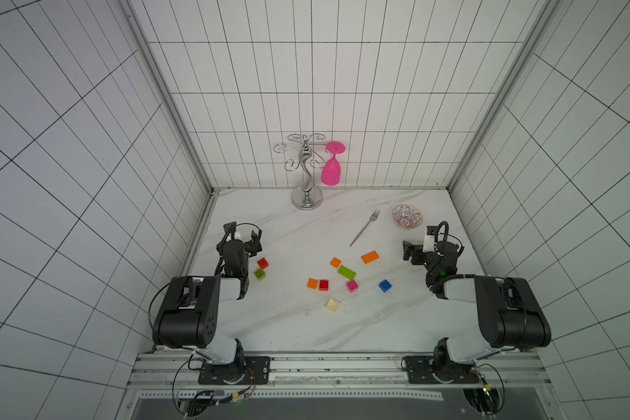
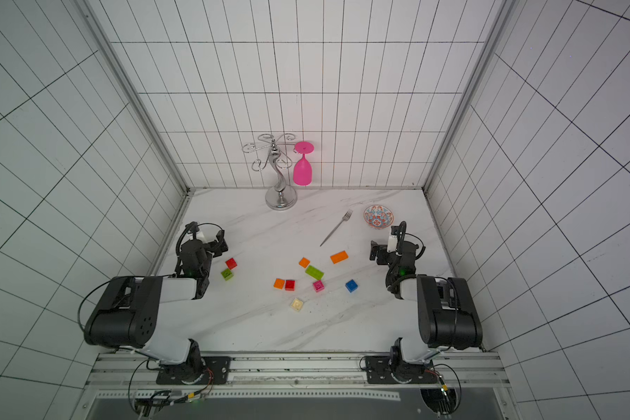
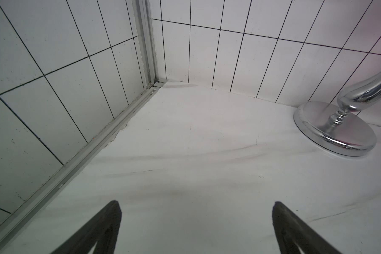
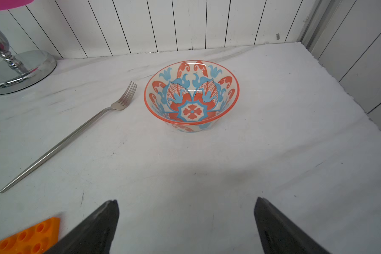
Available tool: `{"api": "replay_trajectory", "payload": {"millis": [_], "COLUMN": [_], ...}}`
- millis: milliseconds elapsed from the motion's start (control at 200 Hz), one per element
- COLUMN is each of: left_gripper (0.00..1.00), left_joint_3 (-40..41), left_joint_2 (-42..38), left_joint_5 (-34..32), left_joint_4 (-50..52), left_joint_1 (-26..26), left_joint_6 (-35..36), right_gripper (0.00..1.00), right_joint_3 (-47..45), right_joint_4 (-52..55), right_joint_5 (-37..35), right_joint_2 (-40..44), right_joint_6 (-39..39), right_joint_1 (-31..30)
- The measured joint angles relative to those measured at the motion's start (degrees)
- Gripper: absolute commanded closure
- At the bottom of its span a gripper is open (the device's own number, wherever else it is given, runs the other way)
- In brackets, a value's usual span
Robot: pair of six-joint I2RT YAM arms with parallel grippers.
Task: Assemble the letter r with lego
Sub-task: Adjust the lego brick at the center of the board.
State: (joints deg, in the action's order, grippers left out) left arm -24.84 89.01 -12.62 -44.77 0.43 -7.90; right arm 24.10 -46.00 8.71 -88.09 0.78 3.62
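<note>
**White tabletop, loose lego, no letter begun**

The white marble-look tabletop (image 1: 288, 327) sits in a tiled booth. A chrome glass stand (image 1: 306, 198) holding a pink glass (image 1: 331, 171) is at the back wall.

At the left, the left gripper (image 3: 196, 205) hangs with its jaws spread wide and nothing between them. Just beside that arm lie a red brick (image 1: 263, 263) and a lime square brick (image 1: 259, 274).

In the middle, an orange square brick (image 1: 312, 283) touches a second red brick (image 1: 323, 284). Near them are another orange square (image 1: 335, 262), the long lime brick (image 1: 346, 272), a pink brick (image 1: 352, 286) and a cream brick (image 1: 332, 304).

Further right come a blue brick (image 1: 385, 285) and the long orange brick (image 1: 370, 256). The right gripper (image 4: 186, 200) is likewise spread and empty, facing a fork (image 4: 68, 136) and a patterned bowl (image 4: 191, 96).

Likely risks:
- **Skewed bricks:** they lie at odd angles, so jaws closing across a corner could spin one away.
- **Touching pair:** lifting either brick may drag its neighbour along.
- **Smooth top:** pressing studs together unbraced could make the lower brick skid.
- **Left pair:** it sits close under the left arm, which probably makes the reach awkward.
</note>
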Motion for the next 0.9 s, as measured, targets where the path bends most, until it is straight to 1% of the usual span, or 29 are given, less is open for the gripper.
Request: {"api": "replay_trajectory", "payload": {"millis": [760,820,899], "left_gripper": [0.01,0.01,0.01], "left_joint_3": [0.00,0.11,0.66], "left_joint_2": [0.00,-0.13,-2.08], "left_joint_5": [-0.04,-1.09,-4.63], "left_joint_4": [-0.04,-0.44,0.22], "left_joint_1": [-0.02,-0.55,-3.06], "left_joint_6": [0.09,0.72,1.73], "right_gripper": [0.01,0.01,0.01], "right_joint_3": [-0.07,-0.15,-0.70], "right_joint_4": [-0.26,-0.44,0.24], "right_joint_5": [0.09,0.24,0.13], "right_joint_2": [0.02,0.24,2.54], "right_joint_6": [0.02,0.00,0.00], "right_joint_1": [0.07,0.07,0.07]}}
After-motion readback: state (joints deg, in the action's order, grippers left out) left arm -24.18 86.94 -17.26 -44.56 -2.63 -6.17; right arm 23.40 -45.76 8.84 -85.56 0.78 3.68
